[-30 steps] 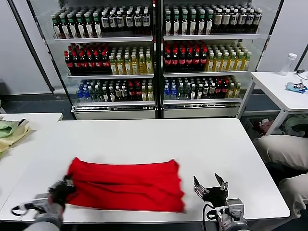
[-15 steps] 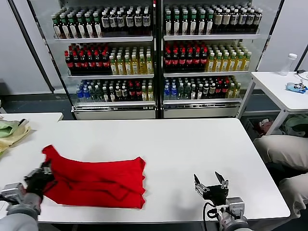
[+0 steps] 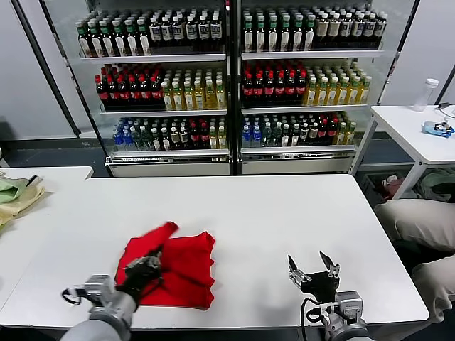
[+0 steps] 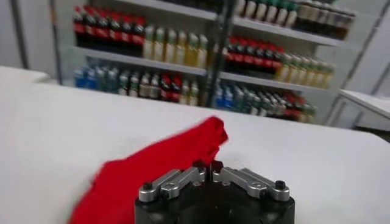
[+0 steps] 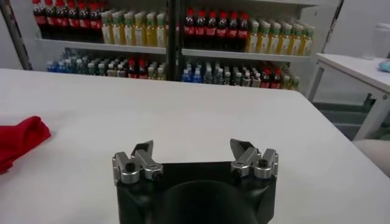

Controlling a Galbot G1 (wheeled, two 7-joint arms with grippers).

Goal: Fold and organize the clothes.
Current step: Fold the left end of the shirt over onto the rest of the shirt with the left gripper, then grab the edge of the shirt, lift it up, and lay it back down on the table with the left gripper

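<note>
A bright red T-shirt lies bunched in a folded heap on the white table, at the front left of centre. My left gripper is shut on one end of the shirt and holds that flap raised over the rest of the cloth. In the left wrist view the closed jaws pinch the red cloth, which trails away across the table. My right gripper is open and empty above the table's front right, apart from the shirt. In the right wrist view a red corner shows far off.
A glass-fronted drinks cooler stands behind the table. A side table on the left holds green and yellow cloths. Another white table with a bottle stands at the right. A person in beige trousers sits by the right edge.
The left gripper first dragged the spread shirt leftward, then carried its left end rightward over the rest, so the shirt is now a shorter heap. The right gripper stayed put.
</note>
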